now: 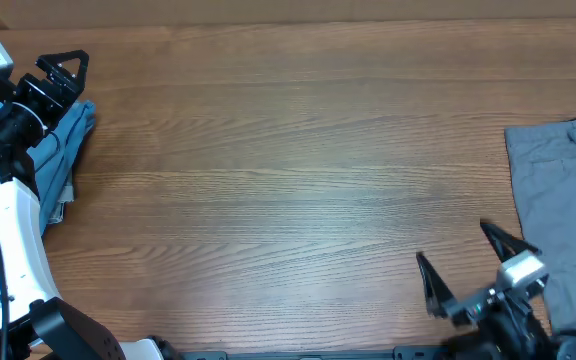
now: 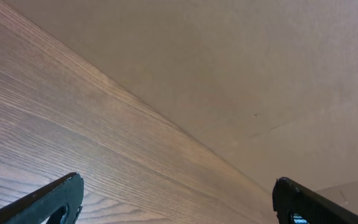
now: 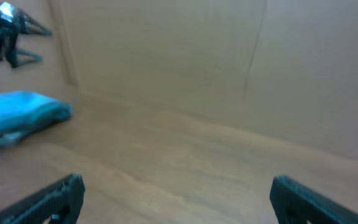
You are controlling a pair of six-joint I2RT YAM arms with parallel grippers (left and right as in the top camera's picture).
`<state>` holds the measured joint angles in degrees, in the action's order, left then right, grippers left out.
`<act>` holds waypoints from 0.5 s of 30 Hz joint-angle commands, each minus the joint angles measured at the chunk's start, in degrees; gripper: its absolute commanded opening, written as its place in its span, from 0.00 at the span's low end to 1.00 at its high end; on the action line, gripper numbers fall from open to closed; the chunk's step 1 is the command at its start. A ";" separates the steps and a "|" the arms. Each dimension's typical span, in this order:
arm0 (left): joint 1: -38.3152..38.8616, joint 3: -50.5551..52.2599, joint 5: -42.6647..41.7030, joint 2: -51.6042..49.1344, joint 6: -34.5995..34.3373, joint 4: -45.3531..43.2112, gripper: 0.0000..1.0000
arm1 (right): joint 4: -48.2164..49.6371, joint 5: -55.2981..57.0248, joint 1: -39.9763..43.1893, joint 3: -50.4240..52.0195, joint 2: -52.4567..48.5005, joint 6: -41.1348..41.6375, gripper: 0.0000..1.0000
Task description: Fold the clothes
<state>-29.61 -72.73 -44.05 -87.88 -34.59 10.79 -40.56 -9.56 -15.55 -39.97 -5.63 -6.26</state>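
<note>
Sitting bunched at far left, blue denim (image 1: pixel 68 140) looks done; grey trousers (image 1: pixel 553 190) lie flat at the right edge. My left pincer (image 1: pixel 65 62) and right pincer (image 1: pixel 453 245) both gape, holding nothing. Next, I reckon: right pincer pulls trousers onto mid worktop (image 1: pixel 288 180).

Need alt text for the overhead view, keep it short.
A wooden table has bunched blue jeans at its left edge and grey trousers at its right edge. The left end effector is open by the jeans and the right end effector is open near the trousers. Neither holds anything.
</note>
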 commanded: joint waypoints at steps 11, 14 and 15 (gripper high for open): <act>0.11 -0.28 0.17 -0.13 0.31 -0.13 1.00 | 34.60 0.52 5.29 27.47 5.46 0.26 1.00; 0.11 -0.28 0.17 -0.13 0.31 -0.11 1.00 | 34.80 0.55 6.03 28.79 5.46 0.24 1.00; 0.11 -0.28 0.17 -0.13 0.31 -0.11 1.00 | 35.23 0.52 6.38 29.51 5.46 0.24 1.00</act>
<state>-29.61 -72.73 -44.05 -87.88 -34.59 10.81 -6.33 -9.58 -10.04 -11.68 -0.84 -6.20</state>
